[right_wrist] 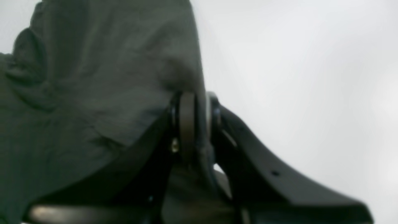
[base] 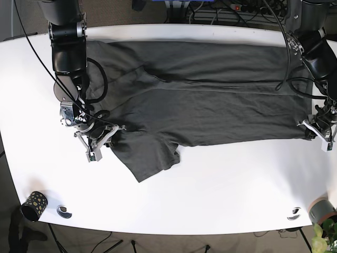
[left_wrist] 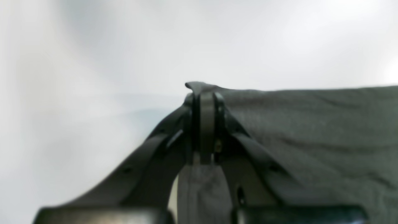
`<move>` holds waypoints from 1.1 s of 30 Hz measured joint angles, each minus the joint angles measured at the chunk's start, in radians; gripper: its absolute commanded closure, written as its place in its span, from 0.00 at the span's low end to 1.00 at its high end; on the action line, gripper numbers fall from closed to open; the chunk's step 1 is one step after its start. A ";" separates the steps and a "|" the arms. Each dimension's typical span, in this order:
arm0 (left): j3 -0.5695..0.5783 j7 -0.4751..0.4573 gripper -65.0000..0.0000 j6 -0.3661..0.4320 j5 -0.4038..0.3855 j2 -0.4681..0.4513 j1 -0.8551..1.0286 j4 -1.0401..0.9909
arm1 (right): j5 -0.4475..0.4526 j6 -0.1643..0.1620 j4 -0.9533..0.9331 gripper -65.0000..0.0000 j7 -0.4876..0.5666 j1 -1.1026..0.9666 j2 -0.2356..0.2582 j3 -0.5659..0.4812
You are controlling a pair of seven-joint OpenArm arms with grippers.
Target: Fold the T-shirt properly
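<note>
Left wrist view: the left gripper [left_wrist: 205,93] has its jaws pinched on the T-shirt [left_wrist: 311,130] edge. Right wrist view: the right gripper [right_wrist: 194,102] clamps cloth too. Base view: the shirt lies spread across the white table [base: 221,195].

A broad white table [base: 210,195] with a rounded front edge fills the base view. At its near left corner stands a small black cup speckled with pale dots [base: 32,204], and just beside it lies a small black-and-white ring-shaped piece [base: 63,211]. A similar small black-and-white piece [base: 294,213] rests near the front right edge. Off that corner are a grey cylindrical pot [base: 322,210] and a pale green leafy plant [base: 322,238]. Beyond the far edge, tangled black cables and power strips [base: 221,9] lie on the floor.
</note>
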 measured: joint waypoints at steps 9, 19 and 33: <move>0.001 0.054 1.00 -0.003 -0.116 0.019 0.121 0.200 | 0.003 0.001 0.158 0.91 -0.053 -0.081 0.031 0.019; 0.001 0.137 1.00 -0.003 -0.150 0.024 0.195 0.371 | 0.000 0.000 0.308 0.91 -0.103 -0.153 0.033 0.089; -0.038 0.162 1.00 -0.003 -0.158 0.041 0.229 0.418 | 0.002 0.003 0.341 0.91 -0.141 -0.161 0.026 0.089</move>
